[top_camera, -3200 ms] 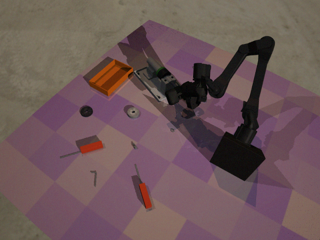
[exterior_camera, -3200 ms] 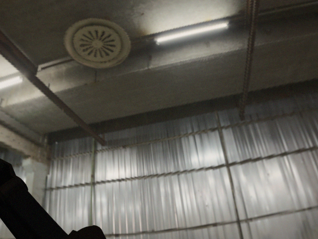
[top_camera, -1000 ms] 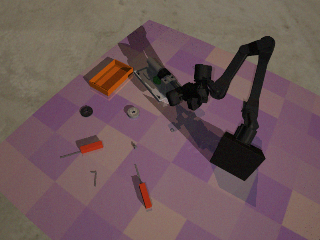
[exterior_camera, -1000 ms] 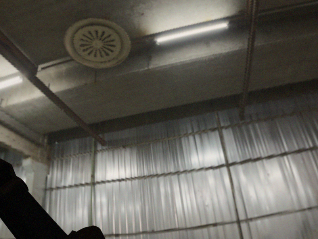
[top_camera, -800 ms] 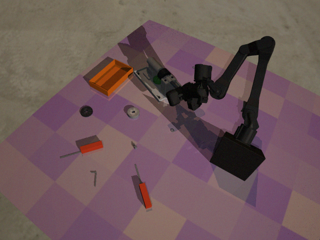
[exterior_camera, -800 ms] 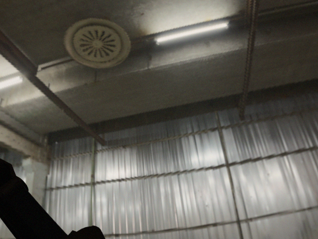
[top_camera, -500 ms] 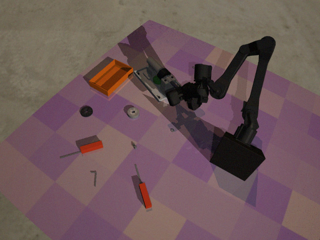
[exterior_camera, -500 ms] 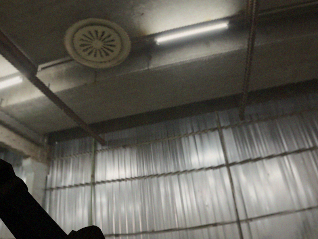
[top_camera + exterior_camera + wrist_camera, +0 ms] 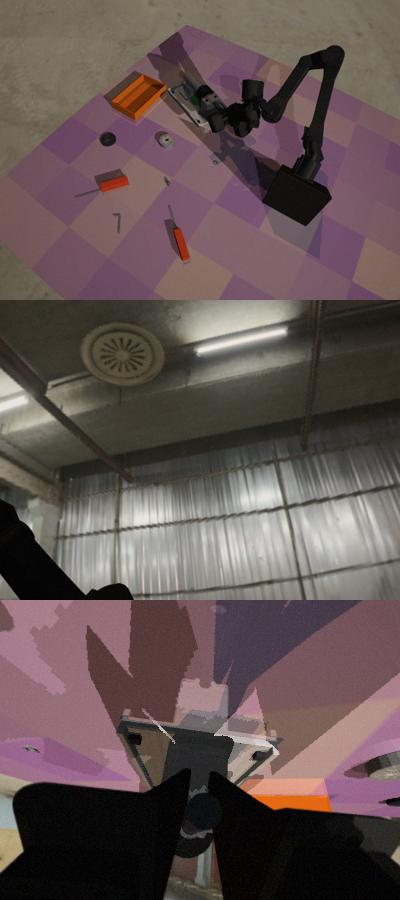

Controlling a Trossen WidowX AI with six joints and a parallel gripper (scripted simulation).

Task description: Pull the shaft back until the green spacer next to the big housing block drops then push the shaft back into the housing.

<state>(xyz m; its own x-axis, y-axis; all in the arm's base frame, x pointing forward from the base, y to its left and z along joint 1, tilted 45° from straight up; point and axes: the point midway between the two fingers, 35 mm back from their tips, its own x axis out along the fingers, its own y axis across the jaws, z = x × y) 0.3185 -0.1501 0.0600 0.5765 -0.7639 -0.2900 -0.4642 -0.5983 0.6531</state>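
Note:
My gripper is shut on the shaft, whose round dark end shows between the fingers in the wrist view. In the top view, the grey rounded housing stands at the far end of the base plate. The green spacer is off the shaft line, low beside it over the plate; whether it lies flat or leans is unclear. A black spacer sits in line with the shaft, between the housing and the grey near block. The shaft itself is mostly hidden. The exterior view shows none of this.
An orange tray stands left of the plate. A dark disc and a pale disc lie nearer. Two red-handled screwdrivers, a hex key and small hardware lie farther off.

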